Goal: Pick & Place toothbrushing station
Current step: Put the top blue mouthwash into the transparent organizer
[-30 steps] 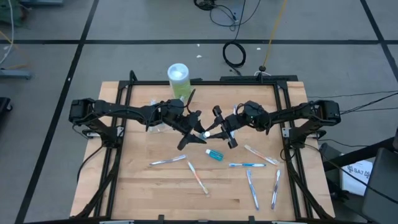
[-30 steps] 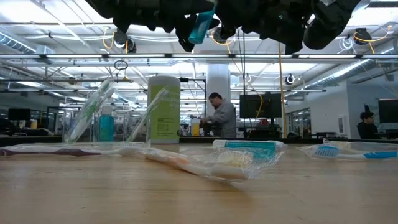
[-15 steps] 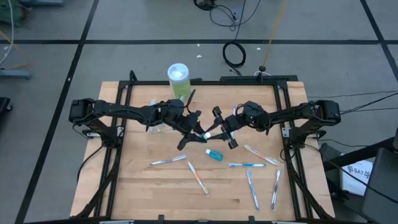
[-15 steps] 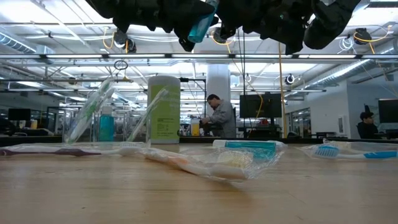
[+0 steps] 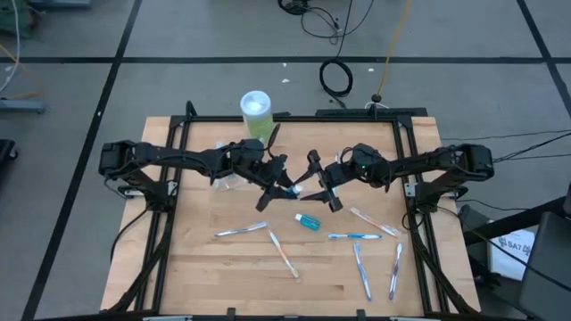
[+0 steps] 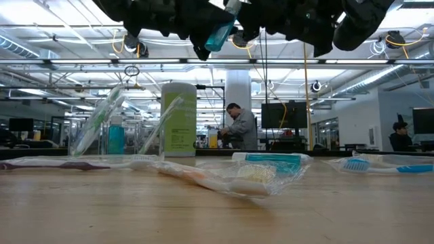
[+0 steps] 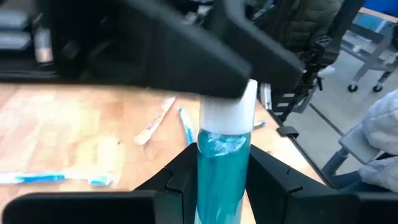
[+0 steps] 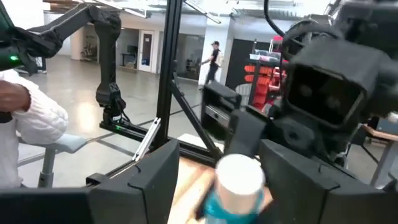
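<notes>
Handover in mid-air above the table [image 5: 214, 276], just front of the green container [image 5: 256, 114]. Right gripper [image 5: 318, 183] has just spread wide, jaws clear of the cap. Left gripper [image 7: 214, 168] now clamps the tube [image 7: 222, 163] alone. Transfer looks done; placing remains.

Layout over the table [image 5: 196, 276]. The two grippers meet above its middle: left gripper [image 5: 284, 185] on the left, right gripper [image 5: 314, 183] on the right, a tube [image 5: 293, 190] between them, raised off the surface. A second tube [image 5: 307, 221] lies just in front of them. Toothbrushes [image 5: 241, 231] lie scattered across the front half, most toward the right. A tall container [image 5: 256, 114] stands at the back edge, left of centre, with a cup [image 5: 224, 182] in front of it, partly under the left arm.
</notes>
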Robot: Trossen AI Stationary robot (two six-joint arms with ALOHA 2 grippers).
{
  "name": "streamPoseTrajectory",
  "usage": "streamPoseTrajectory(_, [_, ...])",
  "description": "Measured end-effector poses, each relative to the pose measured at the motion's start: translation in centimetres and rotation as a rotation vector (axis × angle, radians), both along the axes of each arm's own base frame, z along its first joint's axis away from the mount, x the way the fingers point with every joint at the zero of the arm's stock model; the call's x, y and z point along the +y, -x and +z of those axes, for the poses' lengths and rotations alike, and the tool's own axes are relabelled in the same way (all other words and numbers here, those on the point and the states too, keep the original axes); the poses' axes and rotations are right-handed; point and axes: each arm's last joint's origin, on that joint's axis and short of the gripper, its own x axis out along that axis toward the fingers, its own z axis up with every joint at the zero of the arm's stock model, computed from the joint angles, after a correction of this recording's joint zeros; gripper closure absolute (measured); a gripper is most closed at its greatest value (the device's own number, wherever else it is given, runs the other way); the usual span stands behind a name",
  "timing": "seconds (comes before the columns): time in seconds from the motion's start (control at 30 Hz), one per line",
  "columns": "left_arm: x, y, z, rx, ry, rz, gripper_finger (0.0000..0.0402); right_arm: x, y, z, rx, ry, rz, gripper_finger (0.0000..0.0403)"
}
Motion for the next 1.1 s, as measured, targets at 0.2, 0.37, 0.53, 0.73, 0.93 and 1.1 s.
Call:
streamPoseTrajectory(0.2, [1.4,0.5,-0.1,0.049,0.021,0.049,0.0289,0.0,2.3,1.1,0.007,0.013,-0.137,0.0177])
streamPoseTrajectory(0.37, [3.2,2.5,1.2,0.097,0.002,0.171,0.0289,0.0,4.7,1.0,0.001,0.078,-0.282,0.0177])
streamPoseTrajectory(0.53, [4.3,5.7,3.0,0.173,-0.107,0.393,0.0289,0.2,6.4,0.6,-0.026,0.126,-0.306,0.0176])
streamPoseTrajectory(0.73, [4.0,8.6,4.6,0.241,-0.253,0.676,0.0289,0.3,7.0,0.8,-0.047,0.145,-0.310,0.0179])
streamPoseTrajectory(0.93, [3.5,10.4,2.5,0.293,-0.287,0.762,0.0289,0.3,6.9,0.6,-0.037,0.140,-0.308,0.0180])
streamPoseTrajectory(1.1, [3.0,12.8,-0.6,0.216,-0.227,0.804,0.0289,0.3,6.9,0.6,-0.028,0.113,-0.304,0.0181])
